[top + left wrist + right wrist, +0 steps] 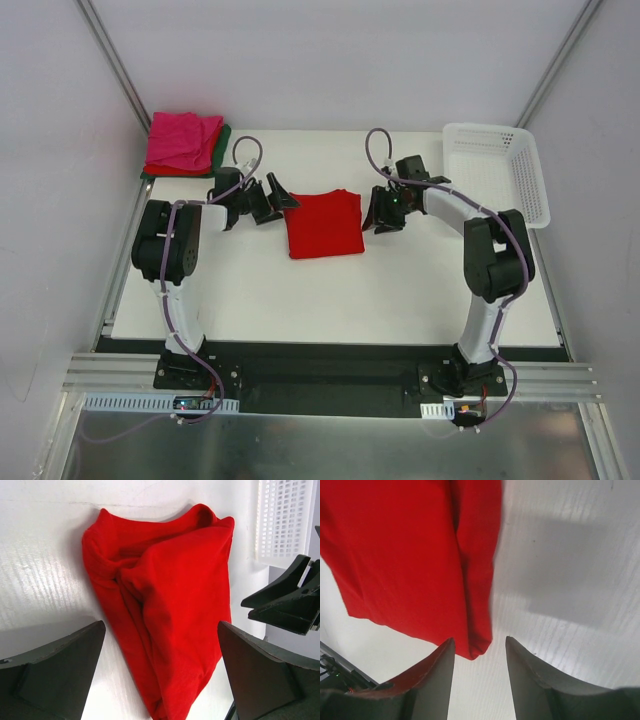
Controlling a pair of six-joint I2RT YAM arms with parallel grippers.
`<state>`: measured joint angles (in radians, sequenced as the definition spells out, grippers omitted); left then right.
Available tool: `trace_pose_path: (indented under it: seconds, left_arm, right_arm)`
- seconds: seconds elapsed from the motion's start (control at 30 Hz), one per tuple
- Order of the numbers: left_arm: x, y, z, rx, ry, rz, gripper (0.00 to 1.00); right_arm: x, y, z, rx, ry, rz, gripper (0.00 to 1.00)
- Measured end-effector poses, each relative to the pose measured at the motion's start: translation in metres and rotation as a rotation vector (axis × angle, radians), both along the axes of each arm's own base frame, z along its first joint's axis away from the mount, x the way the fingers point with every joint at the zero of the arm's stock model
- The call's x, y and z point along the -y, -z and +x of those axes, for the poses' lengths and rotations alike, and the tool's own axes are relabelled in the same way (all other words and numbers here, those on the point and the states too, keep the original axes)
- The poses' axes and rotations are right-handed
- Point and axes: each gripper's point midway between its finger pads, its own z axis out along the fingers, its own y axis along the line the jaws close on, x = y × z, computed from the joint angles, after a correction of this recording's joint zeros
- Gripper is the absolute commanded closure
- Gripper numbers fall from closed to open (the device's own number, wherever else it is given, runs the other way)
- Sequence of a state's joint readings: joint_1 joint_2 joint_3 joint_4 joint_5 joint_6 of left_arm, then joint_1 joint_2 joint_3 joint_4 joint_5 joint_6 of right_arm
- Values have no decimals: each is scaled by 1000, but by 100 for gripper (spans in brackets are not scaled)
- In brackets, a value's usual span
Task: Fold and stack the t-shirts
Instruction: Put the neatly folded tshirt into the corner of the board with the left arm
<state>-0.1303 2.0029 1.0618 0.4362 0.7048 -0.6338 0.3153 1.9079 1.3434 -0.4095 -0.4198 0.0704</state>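
1. The left gripper [276, 200] is spread to its widest and nothing is held. It is set just beside the left edge of the red t-shirt [323, 222].
2. The right gripper [380, 218] is parted about halfway, with nothing gripped. A corner of the shirt is seen lying just ahead of its fingers.
3. The red t-shirt is laid mid-table [400, 290], folded to a rough square with rumpled layers.
4. A stack [183, 142] of folded shirts, magenta on top, is kept at the far-left corner. The red one is judged not yet added.
5. A white basket [500, 170] is seen at far right.
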Motion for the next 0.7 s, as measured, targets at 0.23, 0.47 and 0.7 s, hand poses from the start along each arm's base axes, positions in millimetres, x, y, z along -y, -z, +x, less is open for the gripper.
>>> trace_pose_path:
  seconds: [0.23, 0.47, 0.7]
  left_arm:
    - [11, 1, -5, 17, 34, 16, 1]
    - [13, 2, -6, 17, 39, 16, 1]
    - [12, 4, -7, 25, 46, 25, 2]
  right_arm:
    - [13, 16, 16, -10, 52, -115, 67]
    - [35, 24, 32, 25, 105, -277, 99]
    - [40, 32, 43, 43, 105, -358, 99]
